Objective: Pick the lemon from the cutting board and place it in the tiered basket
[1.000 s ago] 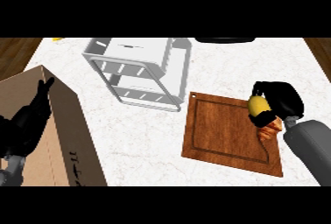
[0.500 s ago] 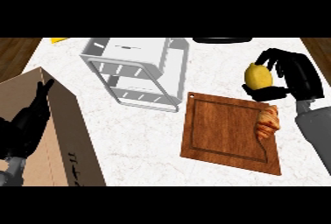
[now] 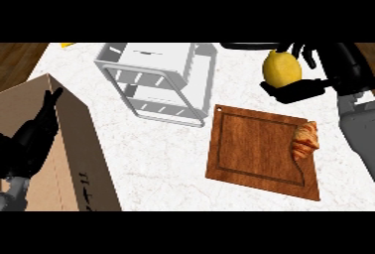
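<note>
Right hand [image 3: 341, 67] at 2 o'clock of the view, forearm coming in along the right edge. Fingers curled over the top of the lemon [image 3: 282, 68], thumb under it: clamped on the fruit.

Lemon is yellow, long axis roughly upright, and off the cutting board [image 3: 253, 149], out past the board's 1 o'clock corner. It sits at 3 o'clock of the tiered basket [image 3: 157, 79], near it but apart, not in any tier.

Basket: white wire, at 11 o'clock on the marble counter [image 3: 154, 154].

Board: dark wood, at 4 o'clock, turned askew. A croissant [image 3: 305, 142] lies on its 3 o'clock edge.

Cardboard box [image 3: 73, 149] at 8 o'clock. Left hand [image 3: 33, 139] shows at 9 o'clock by the box, fingers straight and pointing up, holding nothing, resting.
</note>
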Tool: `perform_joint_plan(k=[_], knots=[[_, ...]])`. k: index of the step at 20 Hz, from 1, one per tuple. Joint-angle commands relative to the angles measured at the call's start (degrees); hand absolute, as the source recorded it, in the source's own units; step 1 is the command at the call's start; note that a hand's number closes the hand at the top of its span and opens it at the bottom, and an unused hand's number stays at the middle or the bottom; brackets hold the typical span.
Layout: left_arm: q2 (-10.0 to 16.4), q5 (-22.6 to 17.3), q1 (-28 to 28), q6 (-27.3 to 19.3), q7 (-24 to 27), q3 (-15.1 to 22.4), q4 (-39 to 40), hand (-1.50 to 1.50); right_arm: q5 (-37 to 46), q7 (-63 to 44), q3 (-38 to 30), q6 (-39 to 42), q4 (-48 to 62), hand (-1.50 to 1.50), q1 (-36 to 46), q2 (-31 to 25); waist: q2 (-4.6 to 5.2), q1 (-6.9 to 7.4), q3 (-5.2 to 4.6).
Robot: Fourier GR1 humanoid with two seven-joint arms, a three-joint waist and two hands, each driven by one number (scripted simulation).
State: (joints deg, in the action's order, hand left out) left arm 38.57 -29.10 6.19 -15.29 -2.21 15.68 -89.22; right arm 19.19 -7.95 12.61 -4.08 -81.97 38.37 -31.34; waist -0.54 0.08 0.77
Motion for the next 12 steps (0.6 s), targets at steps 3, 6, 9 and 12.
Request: perform_joint_plan(k=[3, 6, 9, 12], knots=[[-3.8, -0.8, -0.1, 1.0, -1.5, 1.7, 1.2, 0.0, 1.8, -9.4, 2.6, 4.3, -0.2, 1.5, 10.6, 5.4, 0.56, 0.66, -0.84], [-4.9, -0.5, 0.4, -0.1, -1.8, 2.4, 1.1, 0.0, 4.5, -15.0, 4.7, 2.6, 1.0, 1.5, 14.0, 11.0, 0.6, 0.71, -0.85], [-4.3, -1.2, -0.8, 1.1, -1.1, 2.2, 0.8, 0.0, 7.7, -17.1, 6.8, 0.6, 5.0, 1.5, 16.3, 16.0, 0.66, 1.19, -0.85], [-4.9, -1.0, 1.7, 0.9, -2.4, 2.4, 2.0, 0.0, 9.3, -19.9, 6.6, 0.2, 8.2, 1.5, 20.6, 19.4, 0.65, 0.67, -0.84]])
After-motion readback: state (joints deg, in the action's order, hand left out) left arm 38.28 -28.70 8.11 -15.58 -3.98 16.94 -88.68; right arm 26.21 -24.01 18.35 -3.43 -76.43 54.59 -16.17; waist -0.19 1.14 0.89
